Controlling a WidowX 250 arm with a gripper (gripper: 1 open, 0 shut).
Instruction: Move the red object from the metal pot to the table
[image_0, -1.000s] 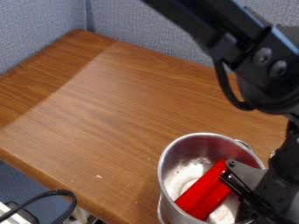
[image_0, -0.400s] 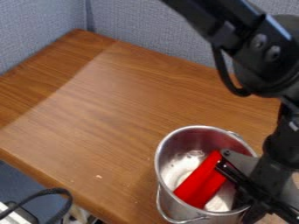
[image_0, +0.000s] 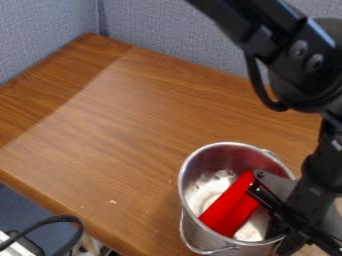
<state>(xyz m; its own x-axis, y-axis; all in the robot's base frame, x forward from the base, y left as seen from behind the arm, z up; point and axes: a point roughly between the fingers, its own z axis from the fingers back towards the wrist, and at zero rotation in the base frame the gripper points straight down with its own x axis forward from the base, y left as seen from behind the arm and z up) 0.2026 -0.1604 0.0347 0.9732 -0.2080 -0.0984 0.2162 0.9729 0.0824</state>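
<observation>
The metal pot (image_0: 190, 188) stands at the near right corner of the table (image_0: 120, 120). Inside it the red object (image_0: 230, 208) lies tilted, its lower end toward the pot's floor and its upper right end raised near the rim. My gripper (image_0: 262, 192) reaches down into the pot from the right, black fingers shut on that raised end of the red object. Where the fingers meet the block is partly hidden by the black hand.
The black arm (image_0: 287, 50) crosses the upper right of the view above the table. A dark cable (image_0: 40, 238) loops below the table's front edge at the lower left. A grey-blue partition wall (image_0: 54, 25) stands behind the table.
Over the first half second the red object's raised end and the hand shifted very slightly up in the picture. Since then nothing has visibly moved.
</observation>
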